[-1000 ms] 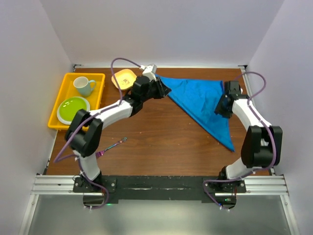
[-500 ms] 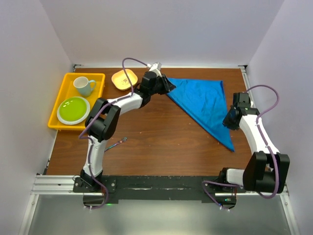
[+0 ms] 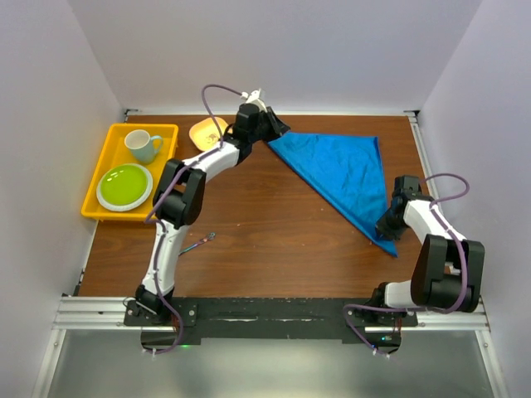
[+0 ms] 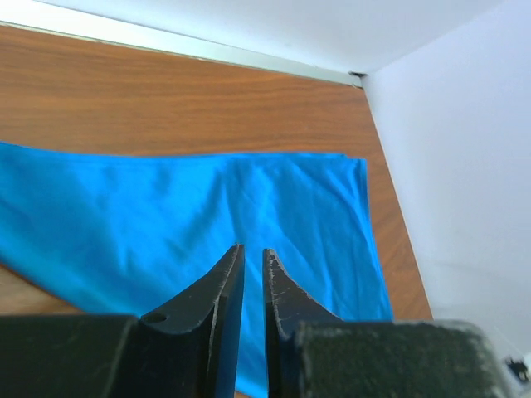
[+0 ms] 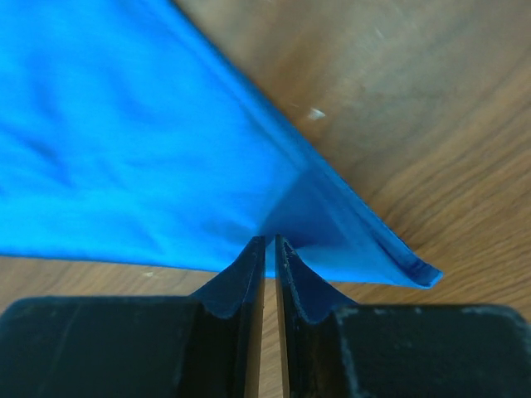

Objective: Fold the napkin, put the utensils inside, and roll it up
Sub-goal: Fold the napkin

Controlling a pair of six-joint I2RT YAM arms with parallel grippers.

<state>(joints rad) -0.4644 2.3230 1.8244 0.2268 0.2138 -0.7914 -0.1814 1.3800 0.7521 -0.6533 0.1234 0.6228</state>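
Top external: napkin [image 3: 340,170] lay triangular; right gripper [image 5: 270,243] was nearly shut just over its near corner, holding nothing, left gripper [image 4: 253,255] nearly pressed together, hold unclear; any thin pinch might slip, spoiling fold.

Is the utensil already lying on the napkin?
No: the utensil lies on bare wood at the near left of the table, well apart from the napkin.

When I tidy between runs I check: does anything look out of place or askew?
Nothing looks spilled or damaged. The slim purple-pink metal utensil lies alone at the near left, well apart from the folded royal-blue cloth napkin at the far right.
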